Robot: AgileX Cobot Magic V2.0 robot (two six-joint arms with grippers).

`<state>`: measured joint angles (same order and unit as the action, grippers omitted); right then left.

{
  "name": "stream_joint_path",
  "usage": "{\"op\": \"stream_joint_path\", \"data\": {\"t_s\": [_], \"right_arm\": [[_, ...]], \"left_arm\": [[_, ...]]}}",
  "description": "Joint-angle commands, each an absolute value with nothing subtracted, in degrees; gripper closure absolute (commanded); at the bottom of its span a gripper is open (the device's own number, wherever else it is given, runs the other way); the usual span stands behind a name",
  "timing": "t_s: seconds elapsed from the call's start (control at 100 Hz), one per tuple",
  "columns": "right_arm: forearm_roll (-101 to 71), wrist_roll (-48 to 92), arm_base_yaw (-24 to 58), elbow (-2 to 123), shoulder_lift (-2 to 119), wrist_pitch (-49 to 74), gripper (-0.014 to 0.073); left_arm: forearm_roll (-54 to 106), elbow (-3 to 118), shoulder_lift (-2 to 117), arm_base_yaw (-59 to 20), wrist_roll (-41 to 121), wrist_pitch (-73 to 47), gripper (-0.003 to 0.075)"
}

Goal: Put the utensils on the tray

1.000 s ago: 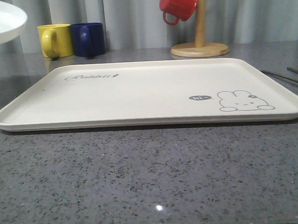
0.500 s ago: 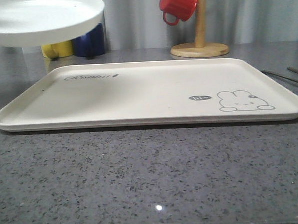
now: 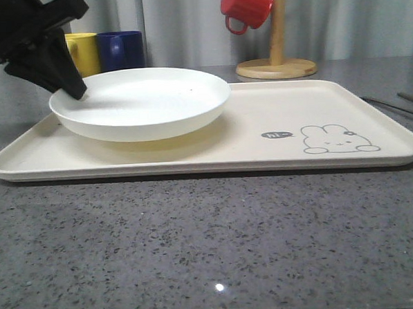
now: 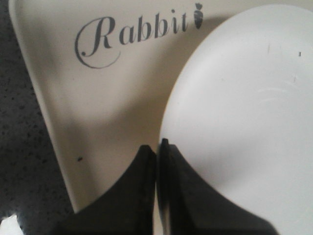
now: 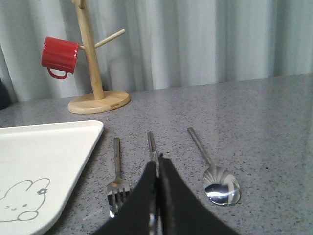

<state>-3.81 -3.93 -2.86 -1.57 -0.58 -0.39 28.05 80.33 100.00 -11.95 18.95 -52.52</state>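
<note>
Utensils — fork (image 5: 116, 185), knife (image 5: 152, 147), spoon (image 5: 215, 171) — lie on the table (image 5: 254, 122) beside the tray (image 3: 329, 106). My left jaws (image 4: 157, 147) pinch the white plate's (image 3: 141, 102) rim over the tray; my right jaws (image 5: 157, 169), closed and empty, hang over the knife. Next: release the plate.

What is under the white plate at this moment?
The cream tray lies under the white plate, held at its rim by the left end effector. The plate is held clear of the tray.
</note>
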Motion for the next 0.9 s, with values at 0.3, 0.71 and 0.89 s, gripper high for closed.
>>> {"op": "stream_joint_path", "data": {"t_s": [0.3, 0.71, 0.89], "right_arm": [[-3.2, -3.5, -3.1, -0.5, -1.8, -5.2, 0.0662], [-3.2, -3.5, -3.1, -0.5, -1.8, -5.2, 0.0662], [-3.2, -3.5, -3.1, -0.5, -1.8, -5.2, 0.0662]], "left_arm": [[30.8, 83.2, 99.4, -12.5, 19.2, -51.0, 0.0583], [29.9, 82.7, 97.2, -12.5, 21.7, -45.4, 0.0402], [28.2, 75.0, 88.5, -12.3, 23.2, -31.2, 0.0402]]}}
